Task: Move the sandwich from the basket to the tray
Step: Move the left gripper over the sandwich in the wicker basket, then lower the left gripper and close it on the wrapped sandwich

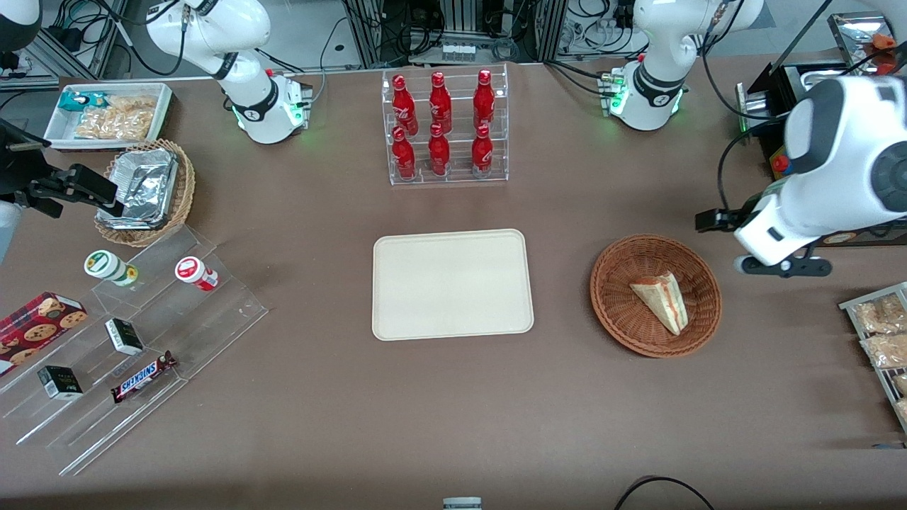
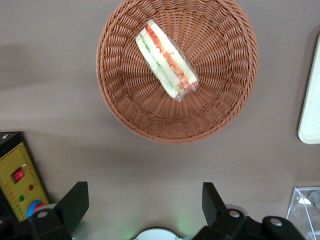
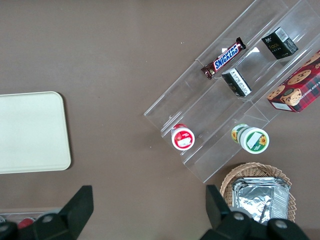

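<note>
Left gripper [image 2: 145,205] hovering above the table beside the wicker basket [image 1: 609,312], fingers [image 2: 75,202] spread wide and empty, wrapped sandwich [image 1: 662,299] lying inside the basket, cream tray [image 1: 397,312] bare, well apart from the basket

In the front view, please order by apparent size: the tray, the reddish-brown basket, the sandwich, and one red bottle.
1. The tray, clearly largest.
2. The basket.
3 and 4. The sandwich and a red bottle look alike in size; I would not rank them.

The gripper hangs above the table beside the basket, fingers open.
</note>
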Motion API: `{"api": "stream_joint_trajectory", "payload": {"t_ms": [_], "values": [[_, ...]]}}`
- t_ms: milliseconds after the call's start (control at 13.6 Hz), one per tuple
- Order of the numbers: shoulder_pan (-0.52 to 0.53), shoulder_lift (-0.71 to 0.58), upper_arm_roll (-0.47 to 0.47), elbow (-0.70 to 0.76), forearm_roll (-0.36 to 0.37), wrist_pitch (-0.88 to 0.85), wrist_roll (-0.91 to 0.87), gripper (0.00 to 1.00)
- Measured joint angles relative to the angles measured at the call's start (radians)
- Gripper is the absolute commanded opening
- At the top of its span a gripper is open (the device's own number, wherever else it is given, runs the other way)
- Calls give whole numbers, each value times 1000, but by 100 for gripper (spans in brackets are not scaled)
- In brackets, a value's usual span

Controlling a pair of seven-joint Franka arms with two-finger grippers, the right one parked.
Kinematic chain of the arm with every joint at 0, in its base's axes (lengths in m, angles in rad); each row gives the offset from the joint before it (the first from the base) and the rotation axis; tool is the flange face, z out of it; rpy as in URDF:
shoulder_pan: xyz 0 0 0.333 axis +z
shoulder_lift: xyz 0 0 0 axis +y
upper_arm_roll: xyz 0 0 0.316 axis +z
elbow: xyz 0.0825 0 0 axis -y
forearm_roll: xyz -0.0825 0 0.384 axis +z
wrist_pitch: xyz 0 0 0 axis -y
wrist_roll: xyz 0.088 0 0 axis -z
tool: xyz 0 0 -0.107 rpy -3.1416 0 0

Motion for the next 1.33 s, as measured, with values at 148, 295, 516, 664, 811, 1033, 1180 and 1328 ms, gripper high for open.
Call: {"api": "stream_joint_trajectory", "payload": {"t_ms": [148, 295, 516, 664, 811, 1033, 1180, 1328], "values": [[-8, 0, 0, -76, 0, 101, -25, 100], [-15, 0, -1, -145, 0, 202, -56, 100], [-18, 0, -1, -241, 0, 362, -157, 100], [-18, 1, -2, -314, 0, 502, -259, 100], [-19, 11, -10, -367, 0, 604, -421, 100], [-22, 52, -22, -379, 0, 685, -592, 100], [-21, 76, -22, -378, -1, 719, -669, 100], [-21, 99, -22, -371, -2, 740, -732, 100]]}}
